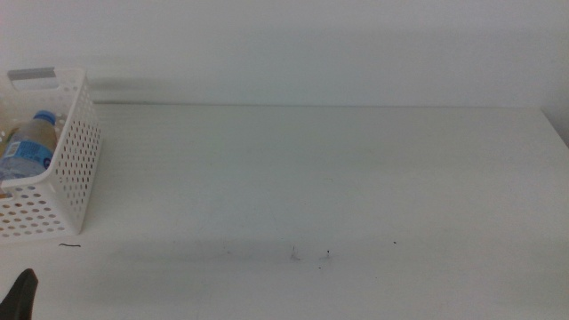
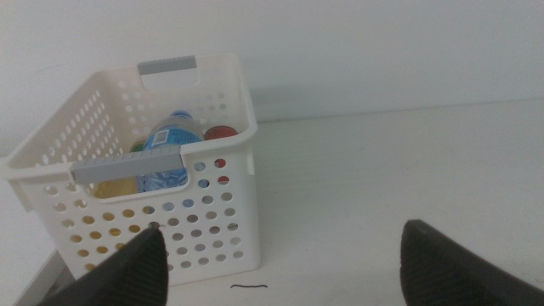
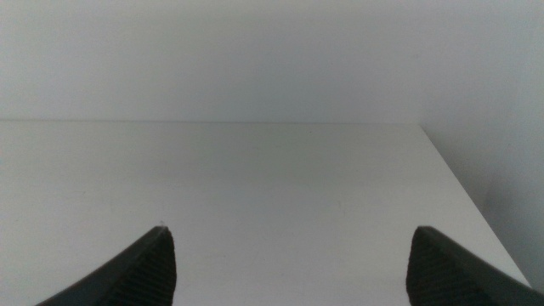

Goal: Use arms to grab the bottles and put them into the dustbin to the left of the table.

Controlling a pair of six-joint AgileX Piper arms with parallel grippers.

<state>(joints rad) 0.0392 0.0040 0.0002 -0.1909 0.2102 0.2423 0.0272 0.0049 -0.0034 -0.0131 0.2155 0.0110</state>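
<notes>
The white perforated dustbin (image 1: pixel 62 169) stands at the table's far left; in the left wrist view the dustbin (image 2: pixel 217 200) is seen from its near side. Inside it lie a clear blue-capped water bottle (image 2: pixel 166 149), a red can (image 2: pixel 221 133) and a yellow bottle (image 2: pixel 115 187), mostly hidden. The water bottle (image 1: pixel 31 142) also shows in the middle view. My left gripper (image 2: pixel 280 255) is open with nothing in it, just in front of the dustbin; one fingertip (image 1: pixel 22 298) shows at the bottom left. My right gripper (image 3: pixel 289 259) is open and holds nothing, over bare table.
The white table (image 1: pixel 338 178) stretches to the right, with a few dark specks (image 1: pixel 311 255) near its front. A short dark mark (image 1: pixel 69 245) lies by the dustbin's front corner. A pale wall rises behind the table's far edge.
</notes>
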